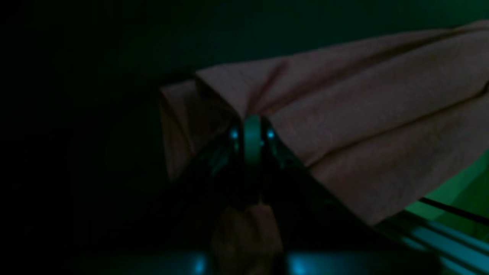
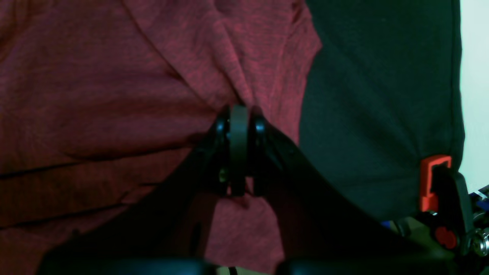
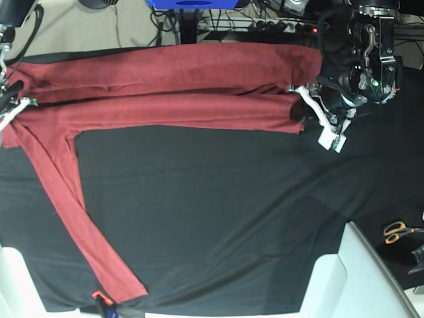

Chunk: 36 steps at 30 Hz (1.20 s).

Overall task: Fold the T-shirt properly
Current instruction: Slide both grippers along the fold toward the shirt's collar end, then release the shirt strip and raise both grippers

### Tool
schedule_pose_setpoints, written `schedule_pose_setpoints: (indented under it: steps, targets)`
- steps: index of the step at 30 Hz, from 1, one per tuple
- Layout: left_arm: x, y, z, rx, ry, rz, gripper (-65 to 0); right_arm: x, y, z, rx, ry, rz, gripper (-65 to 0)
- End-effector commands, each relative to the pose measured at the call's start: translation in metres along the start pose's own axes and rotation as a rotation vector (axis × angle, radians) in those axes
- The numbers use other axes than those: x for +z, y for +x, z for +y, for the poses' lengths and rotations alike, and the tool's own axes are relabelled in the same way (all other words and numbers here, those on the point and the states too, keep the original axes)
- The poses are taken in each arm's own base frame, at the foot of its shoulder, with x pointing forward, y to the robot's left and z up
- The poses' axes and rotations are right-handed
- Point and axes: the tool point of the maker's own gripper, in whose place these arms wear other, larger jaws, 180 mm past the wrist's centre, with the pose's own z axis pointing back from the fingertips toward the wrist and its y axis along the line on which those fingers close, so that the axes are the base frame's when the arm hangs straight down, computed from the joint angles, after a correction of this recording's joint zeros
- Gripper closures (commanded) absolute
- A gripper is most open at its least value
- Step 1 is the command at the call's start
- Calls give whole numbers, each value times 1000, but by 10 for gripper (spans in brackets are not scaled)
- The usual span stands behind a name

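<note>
The maroon T-shirt (image 3: 185, 86) lies stretched as a long folded band across the far part of the black tablecloth (image 3: 218, 212). One long sleeve (image 3: 73, 205) trails down toward the front left edge. At the band's right end, my left gripper (image 3: 296, 109) is shut on the shirt's edge. In the dim left wrist view the shirt fabric (image 1: 363, 114) bunches into the shut left gripper (image 1: 252, 122). My right gripper (image 3: 8, 112) holds the shirt's left end at the table edge. Its wrist view shows the right gripper (image 2: 238, 112) pinching a gather of the T-shirt (image 2: 95, 76).
Scissors with orange handles (image 3: 397, 230) lie at the right edge. White panels (image 3: 358, 271) stand at the front right and front left corners. An orange clamp (image 2: 431, 179) pins the cloth at the table edge. Cables and a blue base (image 3: 192, 3) sit behind the table.
</note>
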Motion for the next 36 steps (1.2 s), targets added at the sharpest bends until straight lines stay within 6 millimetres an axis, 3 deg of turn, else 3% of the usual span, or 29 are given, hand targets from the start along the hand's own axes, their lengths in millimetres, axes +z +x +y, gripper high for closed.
schedule_pose_setpoints:
  steps: [1,5,10,36]
  targets:
    - [4,10,2,-12,3,-34,0,3,14,-13,8,-29,-38,-3]
    - [6,5,3,-5,8,-28,0,0,13,-4,29,-10,-29,-6]
    - [8,-1,4,0,12,-16,0,-7,-4,2,19,12,16,-5]
    - [7,-22,0,13,5,28,0,-7,-3,3,14,11,13,-9]
